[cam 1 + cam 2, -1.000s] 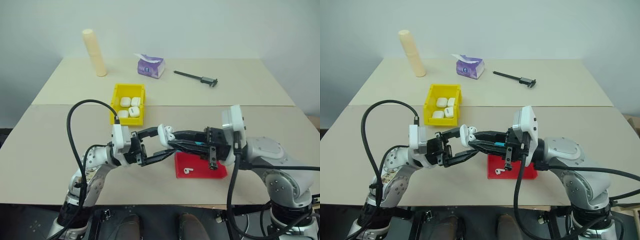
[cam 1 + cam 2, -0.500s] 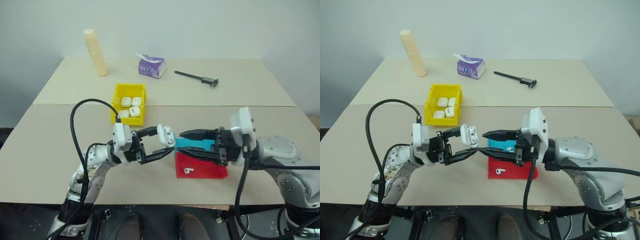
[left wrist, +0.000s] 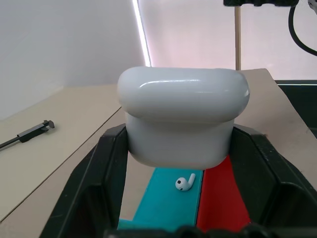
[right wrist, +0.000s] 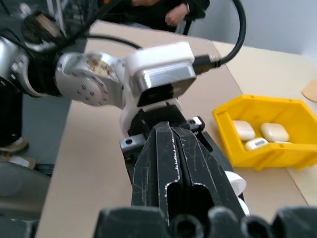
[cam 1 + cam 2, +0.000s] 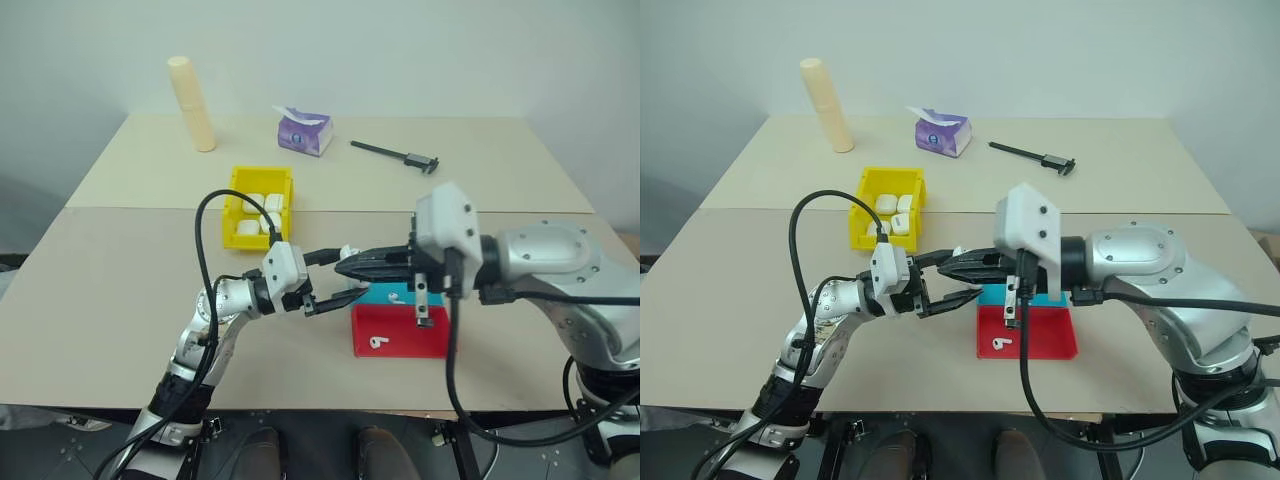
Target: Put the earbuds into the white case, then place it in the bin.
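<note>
Two pincers to enter first. State of each?
— Item one, my left pincer [image 5: 345, 275]: clenched on the white case [image 3: 183, 124], one finger on each side wall, held up off the table. I grip it by the sides so the lid on top stays free. Item two, my right pincer [image 4: 171, 130]: fingers pressed together, nothing visible between them, the tip right at the case. Closed like that, I judge it serves as one blunt point for working the lid.

Lid open or down?
— From my left wrist it looks open, tipped back towards the wrist.

Earbuds?
— One lies on the blue tray [image 3: 163, 198], earbud [image 3: 182, 183], directly below the case. Another earbud [image 5: 377, 342] lies on the red tray [image 5: 400, 335], just beside the blue one. I hold the case over the trays to keep the reach short, as I judge it.

Bin?
— One yellow bin [image 5: 250, 242], further back on the table, well apart from my pincers. Several like cases [image 4: 257, 131] lie inside it. My case is not in it yet.

Risk?
— The glossy case could slip sideways if my right tip pushes off-centre.
</note>
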